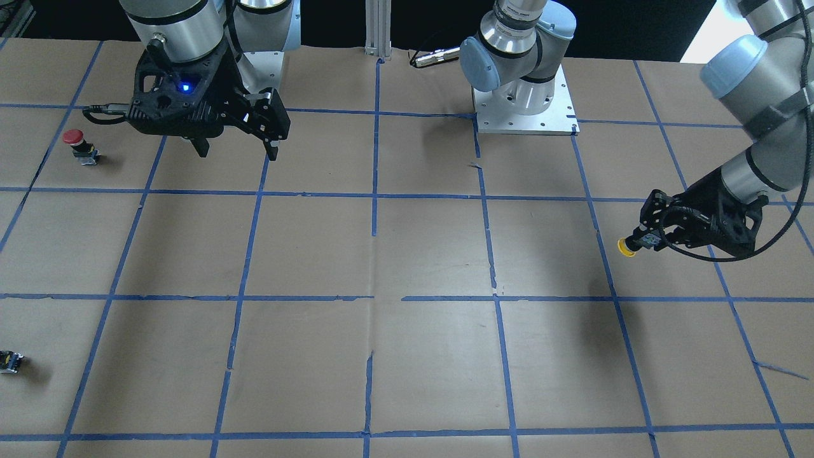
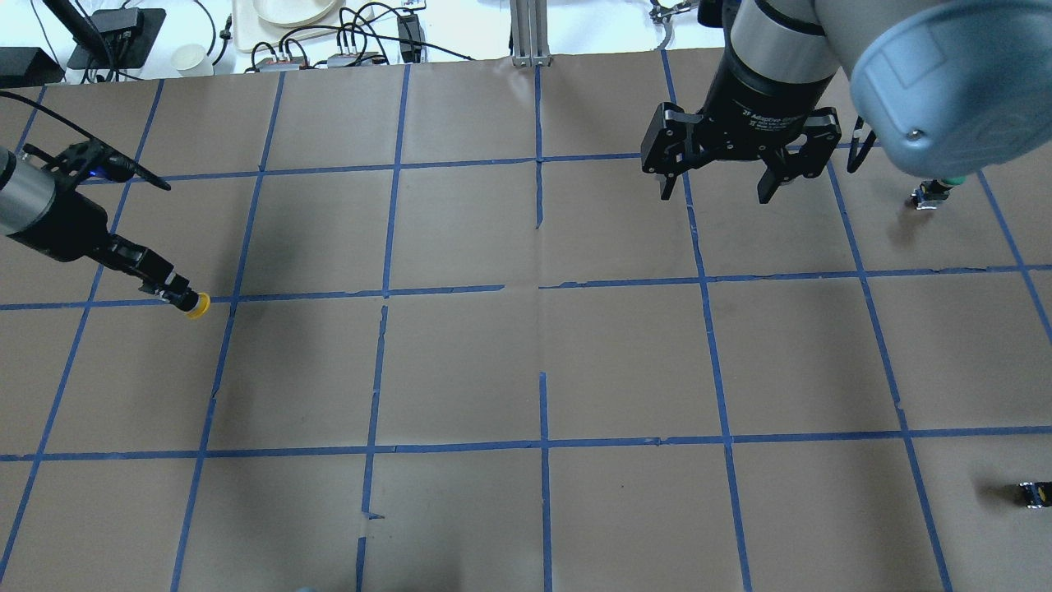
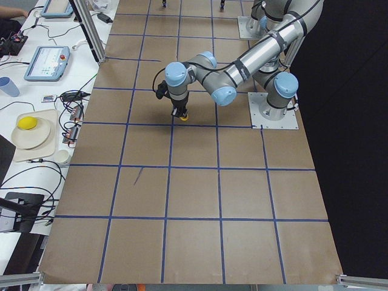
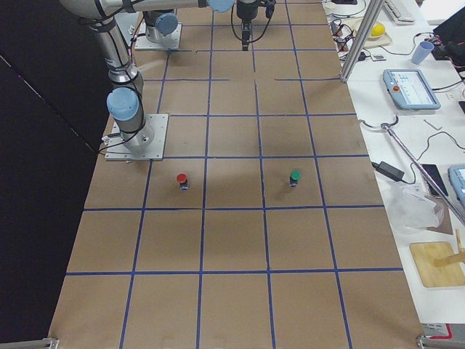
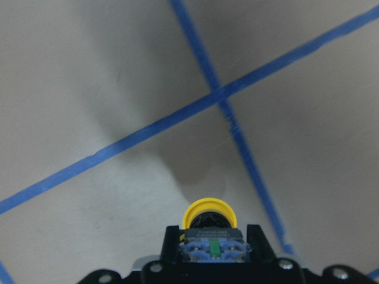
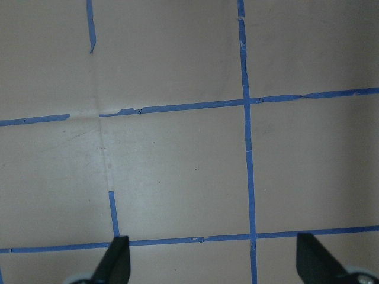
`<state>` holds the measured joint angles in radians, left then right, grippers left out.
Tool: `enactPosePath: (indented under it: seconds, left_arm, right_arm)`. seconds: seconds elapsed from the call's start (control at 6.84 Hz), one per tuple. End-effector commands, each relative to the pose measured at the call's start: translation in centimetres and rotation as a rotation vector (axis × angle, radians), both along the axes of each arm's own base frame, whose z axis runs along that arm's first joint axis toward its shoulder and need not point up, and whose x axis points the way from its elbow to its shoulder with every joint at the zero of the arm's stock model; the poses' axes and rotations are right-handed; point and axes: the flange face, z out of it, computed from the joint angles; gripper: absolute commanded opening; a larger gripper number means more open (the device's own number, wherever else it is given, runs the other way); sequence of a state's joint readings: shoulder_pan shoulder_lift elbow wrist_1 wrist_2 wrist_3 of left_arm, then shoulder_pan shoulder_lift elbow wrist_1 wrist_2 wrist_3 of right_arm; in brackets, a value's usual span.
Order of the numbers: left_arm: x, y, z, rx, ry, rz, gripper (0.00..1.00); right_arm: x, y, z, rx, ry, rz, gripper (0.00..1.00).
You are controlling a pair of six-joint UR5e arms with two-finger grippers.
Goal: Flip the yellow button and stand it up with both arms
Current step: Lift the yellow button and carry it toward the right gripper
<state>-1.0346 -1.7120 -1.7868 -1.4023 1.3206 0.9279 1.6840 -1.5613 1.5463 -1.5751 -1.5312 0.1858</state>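
Note:
My left gripper [image 1: 643,242] is shut on the black-and-grey body of the yellow button [image 1: 627,247] and holds it above the table, with the yellow cap pointing away from the fingers. The button also shows in the overhead view [image 2: 196,306], in the left wrist view [image 5: 208,213] over a crossing of blue tape lines, and in the exterior left view [image 3: 183,115]. My right gripper [image 1: 236,151] is open and empty, hanging above the table far from the button. It also shows in the overhead view [image 2: 714,196] and the right wrist view [image 6: 213,263].
A red-capped button [image 1: 75,142] stands at the table's right end, and a green-capped one [image 4: 294,177] stands near it. The left arm's base plate [image 1: 524,117] is bolted to the table.

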Motion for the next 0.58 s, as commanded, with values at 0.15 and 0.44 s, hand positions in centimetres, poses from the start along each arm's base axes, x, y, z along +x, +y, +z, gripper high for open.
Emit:
enactPosePath:
  seconds: [0.15, 0.44]
  left_arm:
    - [-11.2, -1.9, 7.4, -0.029, 0.444, 0.142, 0.07]
    - [-15.8, -1.5, 9.5, -0.028, 0.794, 0.259, 0.06]
  right_arm:
    - [-2.1, -0.9, 0.5, -0.004, -0.012, -0.018, 1.0]
    - [-7.0, -2.4, 3.6, -0.039, -0.034, 0.079, 1.0]
